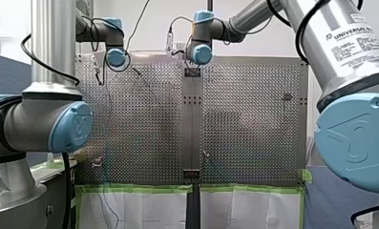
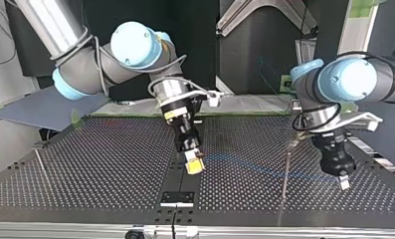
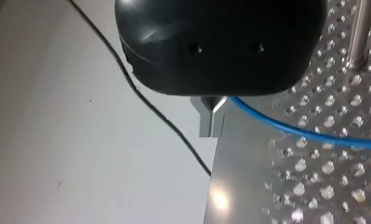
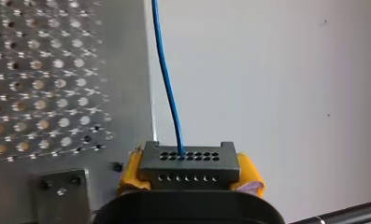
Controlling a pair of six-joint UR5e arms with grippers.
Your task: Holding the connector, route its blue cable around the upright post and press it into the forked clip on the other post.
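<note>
Front: 2 arms over perforated metal table [image 1: 144, 119]. Top: right gripper [image 2: 194, 165] mid-table, left gripper [image 2: 343, 183] near thin rod post [image 2: 286, 174]; second rod [image 2: 41, 164] at view's left. L wrist: metal fingers [image 3: 204, 119] pressed together, blue cable [image 3: 314, 135] emerging behind; grip unclear. R wrist: yellow pads [image 4: 129, 172] clamp 1 black blocky connector [image 4: 189, 165], 2 hole rows.

Robotics lab, perforated metal table [image 1: 144, 124], my left arm [image 1: 48, 124], my right arm [image 1: 354, 129], green tape [image 1: 134, 188] edging.
</note>
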